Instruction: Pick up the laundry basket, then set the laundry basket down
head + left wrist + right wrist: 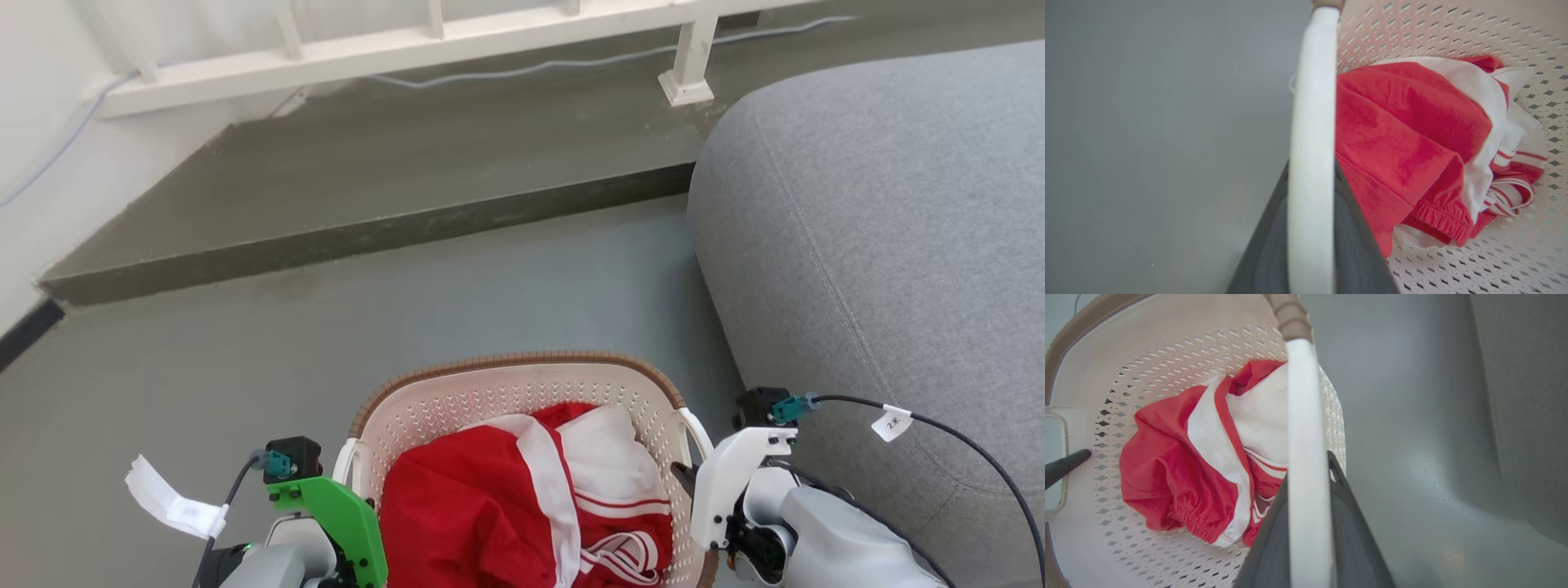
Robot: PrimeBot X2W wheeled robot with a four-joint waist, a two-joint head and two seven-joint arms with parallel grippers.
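The laundry basket [522, 364] is cream-white and perforated with a brown woven rim, low in the middle of the head view. Red-and-white clothing [522, 498] lies bunched inside it. My left gripper [353, 500], under a green bracket, is at the basket's left handle. In the left wrist view its dark fingers [1349, 228] are shut on the white handle bar [1312, 102]. My right gripper [690, 483], with a white bracket, is at the right handle. Its fingers [1349, 522] are shut on that handle [1306, 416]. I cannot tell whether the basket rests on the floor.
A large grey cushioned seat [882, 229] stands close on the right of the basket. Ahead, a raised dark step [367, 171] runs across, with a white railing [408, 49] and a cable behind it. Grey floor [245, 359] lies open to the left and front.
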